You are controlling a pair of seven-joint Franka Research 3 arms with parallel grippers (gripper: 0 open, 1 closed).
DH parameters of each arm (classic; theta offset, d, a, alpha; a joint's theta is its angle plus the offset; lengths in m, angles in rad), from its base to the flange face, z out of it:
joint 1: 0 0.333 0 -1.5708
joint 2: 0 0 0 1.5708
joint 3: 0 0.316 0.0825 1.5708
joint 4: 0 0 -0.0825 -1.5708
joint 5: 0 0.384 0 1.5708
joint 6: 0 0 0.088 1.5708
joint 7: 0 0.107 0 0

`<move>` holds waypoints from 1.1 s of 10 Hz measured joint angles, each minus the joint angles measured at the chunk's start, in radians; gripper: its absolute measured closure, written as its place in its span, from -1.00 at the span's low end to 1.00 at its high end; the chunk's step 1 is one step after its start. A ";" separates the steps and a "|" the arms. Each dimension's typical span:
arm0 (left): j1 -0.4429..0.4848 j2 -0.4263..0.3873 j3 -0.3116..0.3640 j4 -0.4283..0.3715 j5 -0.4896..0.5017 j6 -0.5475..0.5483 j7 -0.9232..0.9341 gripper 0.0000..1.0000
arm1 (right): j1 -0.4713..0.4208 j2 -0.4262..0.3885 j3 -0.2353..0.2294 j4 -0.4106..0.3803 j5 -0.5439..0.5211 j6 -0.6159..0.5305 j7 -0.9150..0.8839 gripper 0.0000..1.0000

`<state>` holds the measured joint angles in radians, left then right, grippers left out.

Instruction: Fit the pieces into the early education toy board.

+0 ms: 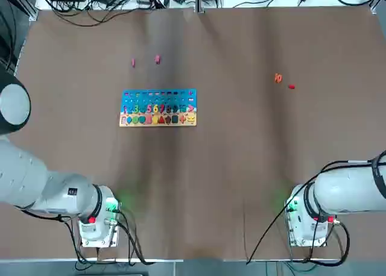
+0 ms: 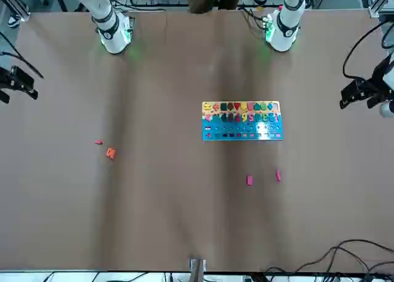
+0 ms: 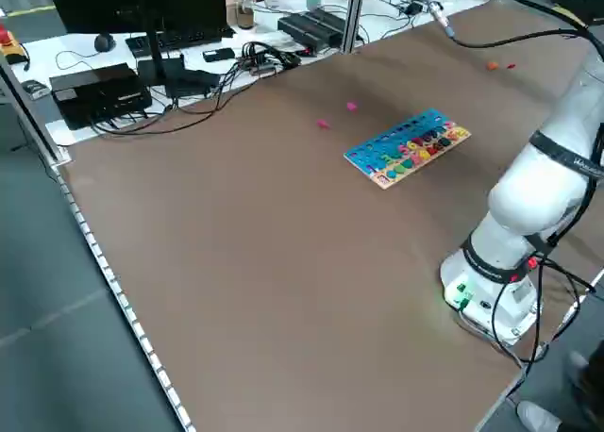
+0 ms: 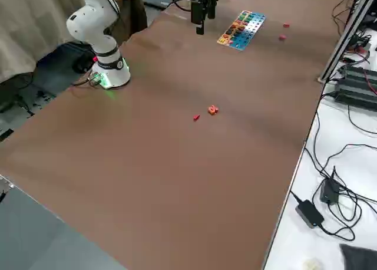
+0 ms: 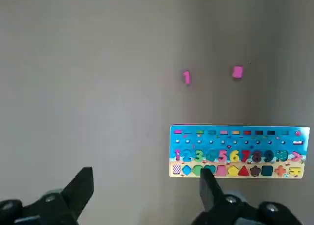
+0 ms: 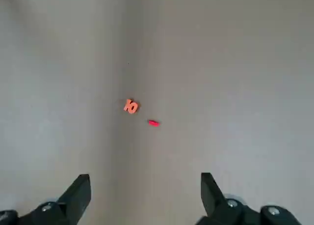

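Toy board and four loose pieces on a brown table

Top view: the number-and-shape board (image 1: pixel 158 108) lies left of centre. Beyond it are two pink pieces (image 1: pixel 158 59); to its right, an orange piece (image 1: pixel 278 78) near a red piece (image 1: pixel 291 87).

Left wrist view: the left gripper (image 5: pixel 147 185), open and holding nothing, hangs above the table.

Right wrist view: the right gripper (image 6: pixel 146 188), also open and empty, hangs above the table.

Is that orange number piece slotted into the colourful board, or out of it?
Out: the orange piece lies loose on the brown tabletop, well apart from the board.
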<state>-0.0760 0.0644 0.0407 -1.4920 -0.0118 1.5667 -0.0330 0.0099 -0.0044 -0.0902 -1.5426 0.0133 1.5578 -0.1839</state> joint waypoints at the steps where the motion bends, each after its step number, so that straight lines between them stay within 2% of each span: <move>1: 0.000 0.000 -0.001 -0.003 0.000 0.001 0.001 -0.94 | 0.000 0.000 0.000 0.000 0.000 0.000 -0.001 -0.98; 3: -0.004 0.000 -0.004 -0.003 0.000 0.002 0.002 -0.95 | 0.000 0.000 0.001 0.000 0.000 0.000 -0.001 -0.98; 6: 0.006 0.000 0.002 -0.032 0.001 -0.031 -0.015 -0.69 | 0.002 0.002 0.003 -0.002 0.000 -0.002 0.007 -0.98; 8: 0.016 -0.008 0.005 -0.130 0.002 0.005 -0.021 -0.06 | 0.011 0.021 0.007 -0.036 0.000 0.005 0.021 -0.98; 9: 0.016 -0.021 0.005 -0.214 0.007 0.064 -0.024 0.23 | 0.020 0.043 0.009 -0.064 0.000 0.029 0.022 -0.98; 11: 0.016 -0.056 0.005 -0.456 0.013 0.252 -0.027 0.83 | 0.051 0.114 0.012 -0.141 0.000 0.142 0.035 -0.93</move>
<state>-0.0599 0.0084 0.0458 -1.9480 0.0016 1.8183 -0.0604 0.0612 0.1093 -0.0785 -1.6837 0.0134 1.7001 -0.1484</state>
